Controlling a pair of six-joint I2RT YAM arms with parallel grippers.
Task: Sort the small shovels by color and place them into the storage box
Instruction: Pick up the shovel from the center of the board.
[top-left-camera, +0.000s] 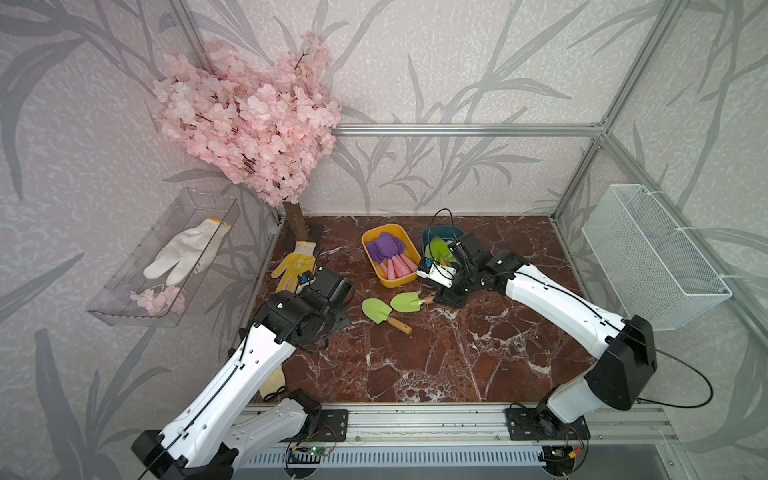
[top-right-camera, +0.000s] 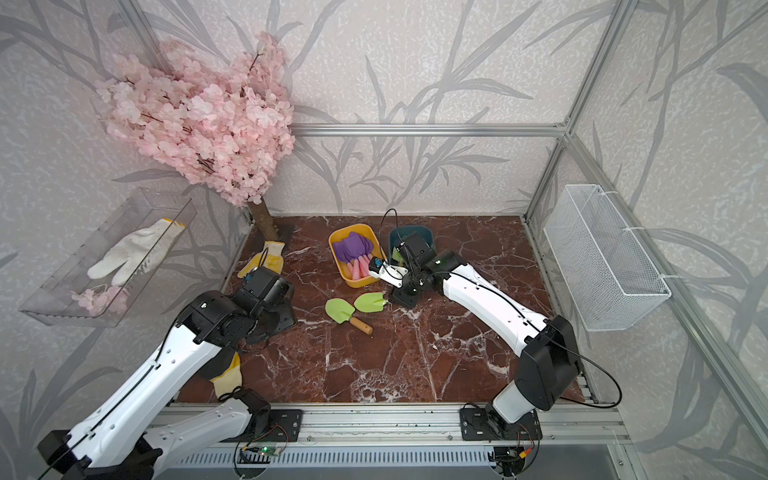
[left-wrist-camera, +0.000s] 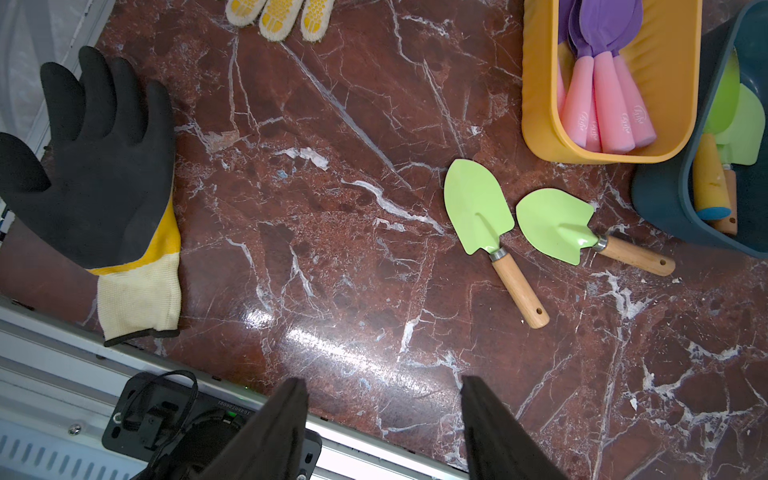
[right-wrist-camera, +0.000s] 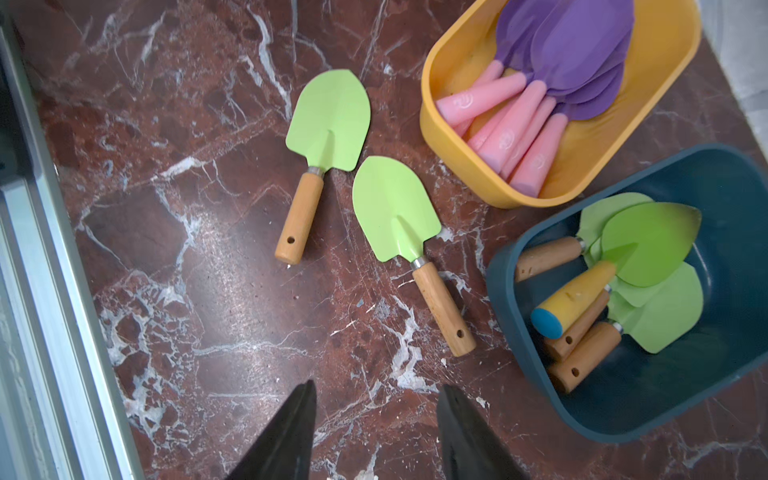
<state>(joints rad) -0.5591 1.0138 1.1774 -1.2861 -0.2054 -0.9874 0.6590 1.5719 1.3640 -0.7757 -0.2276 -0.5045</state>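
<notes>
Left end effector (left-wrist-camera: 382, 382): your jaws parted, empty.
Right end effector (right-wrist-camera: 376, 386): parted, empty.
Loose green shovels (top-left-camera: 376, 311): two on bench (top-left-camera: 457, 357), 6 o'clock of yellow tub (top-left-camera: 395, 283).
Purple shovels (top-left-camera: 386, 248): inside it.
Teal tub (right-wrist-camera: 623, 415): holds stacked green shovels (right-wrist-camera: 656, 324).

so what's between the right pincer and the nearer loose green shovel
Nothing: only bare marble tabletop lies between the right pincer and that shovel, as the right wrist view shows.
</notes>
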